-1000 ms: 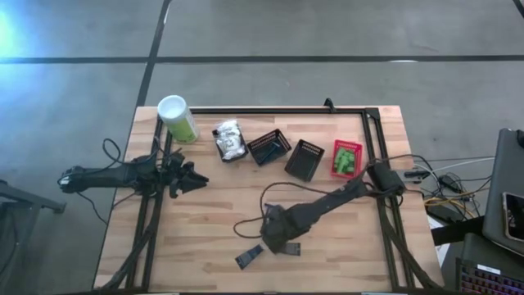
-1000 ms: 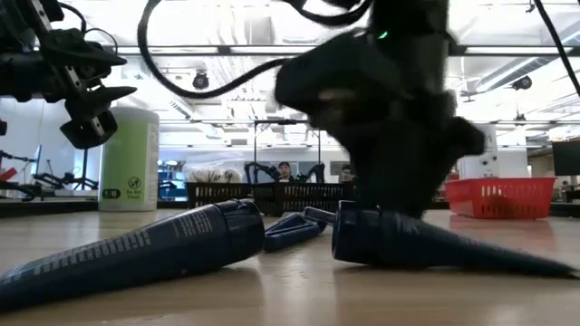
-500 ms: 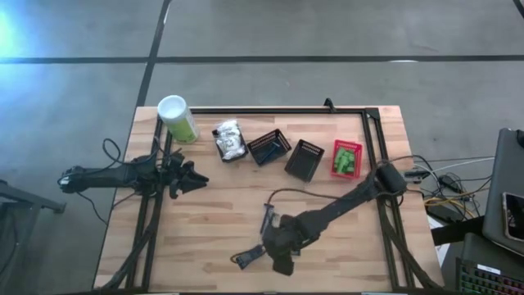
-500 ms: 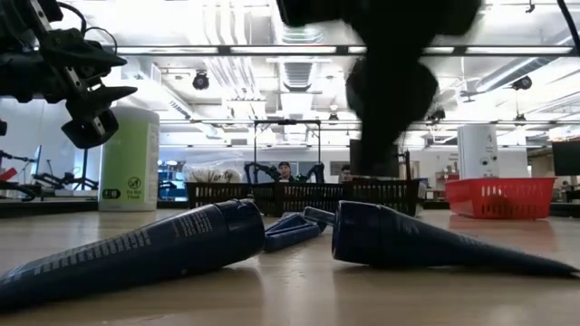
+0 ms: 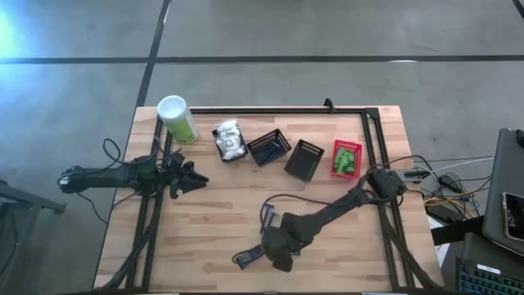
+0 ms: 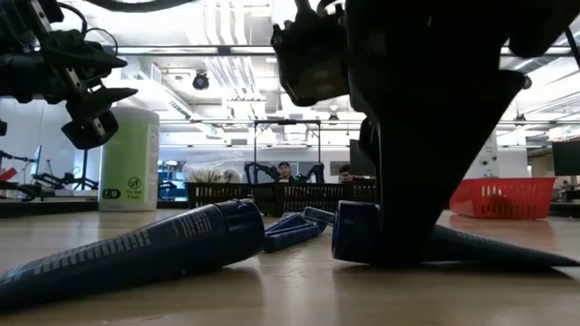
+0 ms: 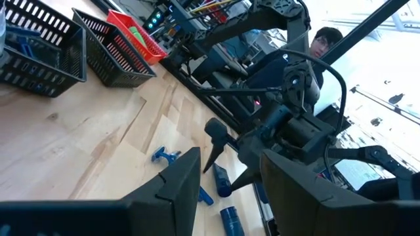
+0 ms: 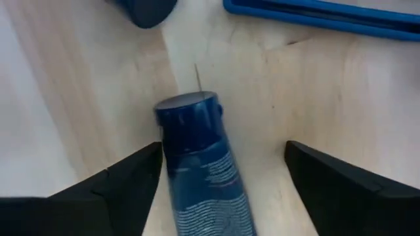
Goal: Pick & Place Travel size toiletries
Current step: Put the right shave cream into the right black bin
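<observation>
Two dark blue slim tubes of the travel size toiletries lie on the table near its front edge. The left tube [image 6: 136,254] lies free on its side. The right tube [image 8: 203,170] lies between the fingers of my right gripper [image 8: 223,149], which is open and reaches down over it [image 5: 277,254]. The tube lies close to one finger [image 8: 125,180]; I cannot tell whether they touch. A flat blue item [image 5: 266,217] lies just beyond. My left gripper [image 5: 199,179] hovers open at the table's left, holding nothing.
Along the far side stand a pale-green canister [image 5: 178,119], a black basket with white packets [image 5: 229,141], a black basket with blue items [image 5: 268,147], another black basket [image 5: 304,158] and a red basket with green tubes [image 5: 346,157]. Bare wood lies mid-table.
My right gripper has gone toward the table's near edge, risen clear above the right tube and come down again over it. Both tubes lie where they were.
</observation>
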Controlling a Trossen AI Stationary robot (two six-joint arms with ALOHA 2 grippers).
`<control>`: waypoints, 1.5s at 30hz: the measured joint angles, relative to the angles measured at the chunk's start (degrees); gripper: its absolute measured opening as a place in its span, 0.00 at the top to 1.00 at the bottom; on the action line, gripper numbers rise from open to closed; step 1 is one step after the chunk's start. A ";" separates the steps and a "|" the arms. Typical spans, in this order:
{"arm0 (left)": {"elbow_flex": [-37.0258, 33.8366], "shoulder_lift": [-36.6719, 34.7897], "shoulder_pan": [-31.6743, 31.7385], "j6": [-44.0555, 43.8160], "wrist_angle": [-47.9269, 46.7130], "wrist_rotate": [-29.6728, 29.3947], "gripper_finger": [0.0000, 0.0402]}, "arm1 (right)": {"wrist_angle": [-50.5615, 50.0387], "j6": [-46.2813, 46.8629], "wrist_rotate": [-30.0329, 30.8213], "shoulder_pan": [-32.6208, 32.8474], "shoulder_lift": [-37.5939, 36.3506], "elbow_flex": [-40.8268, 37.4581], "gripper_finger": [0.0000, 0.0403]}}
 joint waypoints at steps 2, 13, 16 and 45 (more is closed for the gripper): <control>0.00 0.00 0.02 -0.01 -0.01 0.01 0.59 | -0.06 -0.09 0.47 0.02 0.58 0.11 0.25; 0.00 0.00 0.07 -0.02 0.05 -0.15 0.59 | -3.86 3.84 0.26 -0.68 -1.44 0.05 0.74; -0.06 -0.04 0.07 -0.04 0.25 -1.03 0.59 | -8.11 7.50 0.49 -0.98 -3.77 0.61 0.86; -0.17 -0.13 0.09 -1.19 2.27 -4.55 0.59 | 10.62 57.84 21.50 -38.92 -36.66 -40.52 0.75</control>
